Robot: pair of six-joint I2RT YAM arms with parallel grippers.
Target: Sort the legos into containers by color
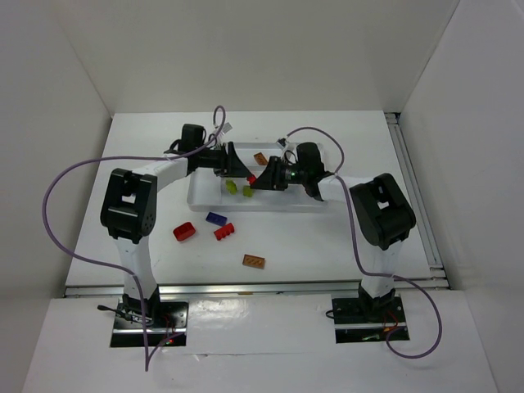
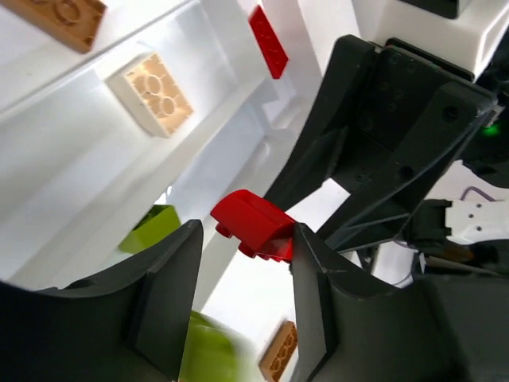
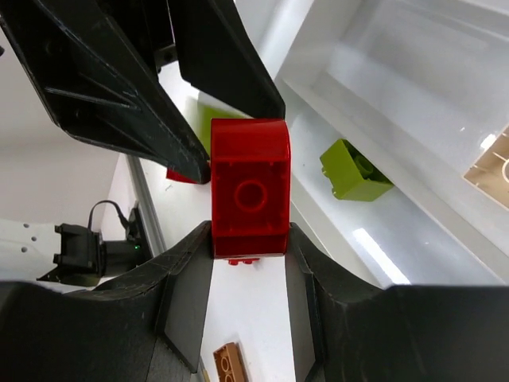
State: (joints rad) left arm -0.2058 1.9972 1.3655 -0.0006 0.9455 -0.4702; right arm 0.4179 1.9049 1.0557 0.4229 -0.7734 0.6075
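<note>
two grippers crowd one red brick (image 3: 249, 187) above the left half of the tray (image 1: 286, 205): my right gripper (image 3: 248, 239) clamps it, left gripper (image 2: 245, 235) jaws apart around it. withdrawing crooked could snag it, dropping it among green bricks (image 3: 354, 171).

Bright, even white light; one view sharp, two partly soft.
Top view: diffuse light from above, only faint soft-edged shadows on the white table (image 1: 327, 237), no glare, detail sharp throughout. Right wrist view: red lego (image 3: 250, 187) crisp and evenly lit; short bright glare streaks on the floor of the tray (image 3: 374, 239). Left wrist view: yellow-green lego (image 2: 211, 350) at the bottom edge smeared out of focus; tray walls washed almost to plain white.
</note>
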